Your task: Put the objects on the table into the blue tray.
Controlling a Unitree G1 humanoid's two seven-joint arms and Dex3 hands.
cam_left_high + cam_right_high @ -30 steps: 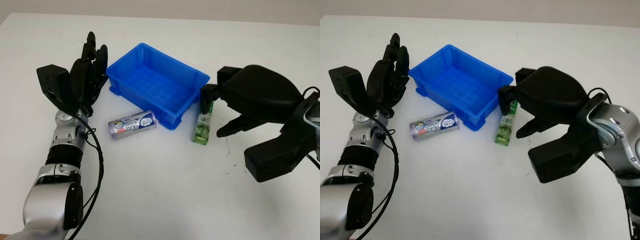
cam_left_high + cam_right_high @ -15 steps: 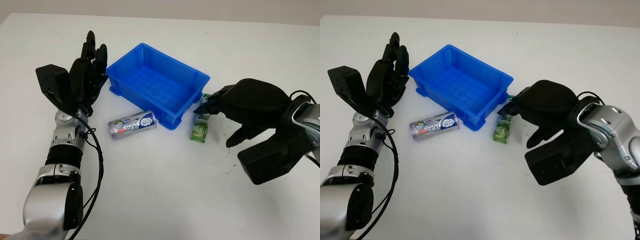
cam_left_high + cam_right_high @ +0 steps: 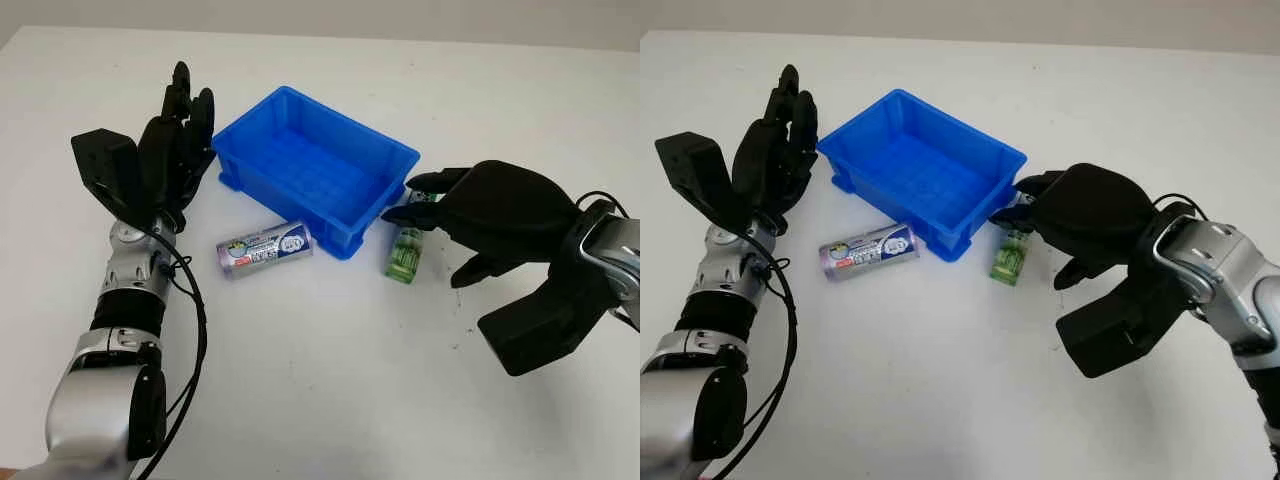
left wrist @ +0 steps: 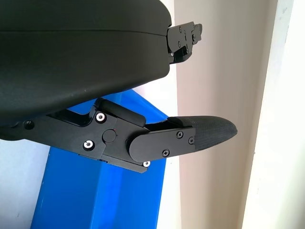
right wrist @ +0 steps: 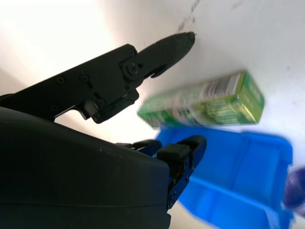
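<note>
Right hand (image 3: 425,205) sits at the upper end of the small green rectangular box (image 3: 405,253), fingers mostly open over it but no firm hold visible; whether they touch it can't be told. Box lies on the white worktop (image 3: 330,380) just beside the near right corner of the blue plastic tray (image 3: 313,168), which holds nothing yet.

Risks: a loose pinch near the box's end could let it tip or slip out on lifting. Tray wall is very close, so the fingers or the box could bump it and shove the tray.

Purple-and-white cylindrical can (image 3: 264,249) lies on its side just beside the tray's near wall; likely to roll if nudged.

Left hand (image 3: 172,150) is open, raised beside the tray's left end, idle.

Room: open worktop near and right of the box; tray top unobstructed for dropping in from above.
</note>
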